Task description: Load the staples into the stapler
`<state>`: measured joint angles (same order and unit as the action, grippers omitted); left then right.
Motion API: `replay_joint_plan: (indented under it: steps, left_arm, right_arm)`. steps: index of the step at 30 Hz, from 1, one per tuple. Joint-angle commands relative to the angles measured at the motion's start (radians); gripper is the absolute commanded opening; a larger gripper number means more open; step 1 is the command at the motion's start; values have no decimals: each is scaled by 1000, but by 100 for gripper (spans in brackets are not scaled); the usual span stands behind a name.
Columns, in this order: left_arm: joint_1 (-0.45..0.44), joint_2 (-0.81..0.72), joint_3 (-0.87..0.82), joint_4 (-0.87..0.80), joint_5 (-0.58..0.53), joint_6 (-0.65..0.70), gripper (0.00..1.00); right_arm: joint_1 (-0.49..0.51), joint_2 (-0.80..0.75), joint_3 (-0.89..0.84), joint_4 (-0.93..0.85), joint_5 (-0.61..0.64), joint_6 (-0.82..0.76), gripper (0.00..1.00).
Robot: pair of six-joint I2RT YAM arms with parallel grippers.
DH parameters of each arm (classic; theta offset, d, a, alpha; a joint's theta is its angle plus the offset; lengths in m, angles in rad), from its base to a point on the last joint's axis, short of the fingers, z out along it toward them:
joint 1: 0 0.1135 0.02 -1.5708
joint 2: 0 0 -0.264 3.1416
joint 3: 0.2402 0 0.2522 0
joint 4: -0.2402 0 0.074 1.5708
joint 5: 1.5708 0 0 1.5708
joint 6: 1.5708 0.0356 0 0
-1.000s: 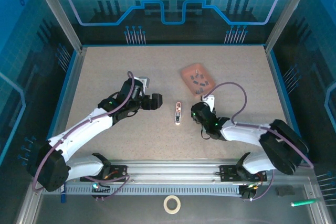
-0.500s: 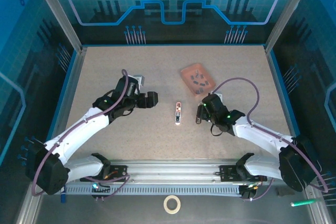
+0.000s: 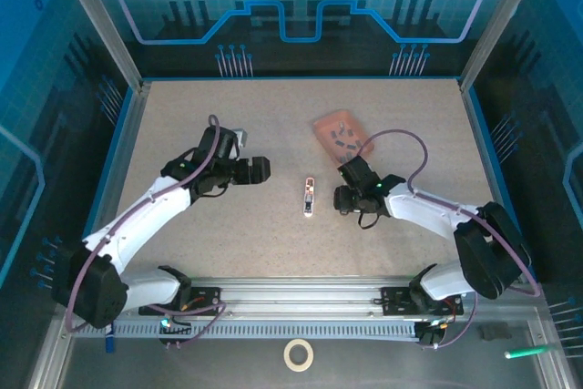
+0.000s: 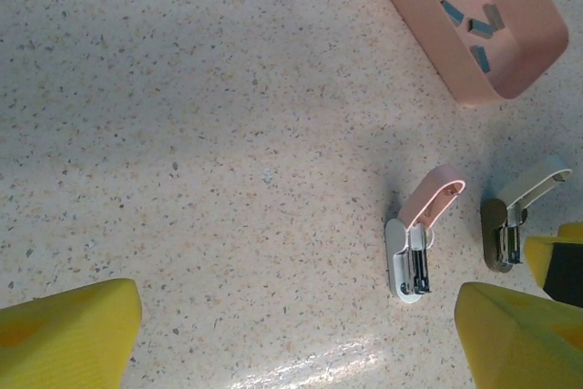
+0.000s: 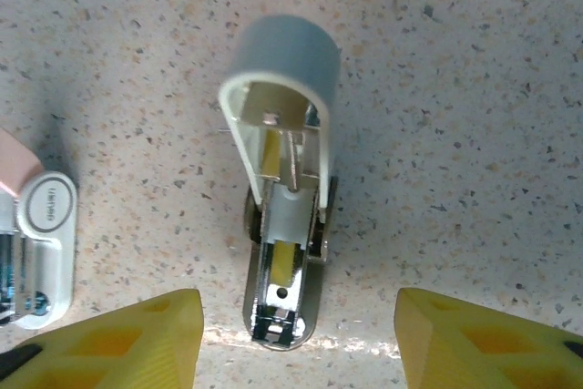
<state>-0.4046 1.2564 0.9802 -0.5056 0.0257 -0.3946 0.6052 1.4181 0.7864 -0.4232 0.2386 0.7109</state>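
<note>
Glossy plastic stapler [image 4: 403, 266] (metal inside), smooth speckled table [image 4: 182, 134]

arms [image 3: 137, 225]: white shells, black joints
wrists [image 3: 232, 171]: black
cables [image 3: 401, 133]: purple, looping along each arm
fingers [image 4: 64, 334]: yellow, blocky

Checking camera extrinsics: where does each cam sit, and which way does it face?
Top external: fixed above and behind the arm bases, looking down on the table; both arms, left gripper and right gripper show.
Left wrist: looks down on the white stapler and pink tray; its yellow fingers in the bottom corners.
Right wrist: looks straight down on the grey stapler, between its yellow fingers.
Shared: both wrist views hold both staplers.
</note>
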Motion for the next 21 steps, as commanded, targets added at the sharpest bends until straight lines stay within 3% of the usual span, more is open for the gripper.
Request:
replay_joint_plan:
  steps: [1, 9, 21]
  left_arm:
    - [41, 38, 71, -90, 68, -21, 90]
    - [56, 44, 77, -44, 66, -37, 90]
    - [57, 6, 52, -49, 26, -24, 89]
  right_arm:
    - [-13, 20, 43, -77, -37, 32, 58]
    - [-18, 73, 82, -116, 20, -13, 55]
    - [-23, 82, 1, 26, -62, -46, 52]
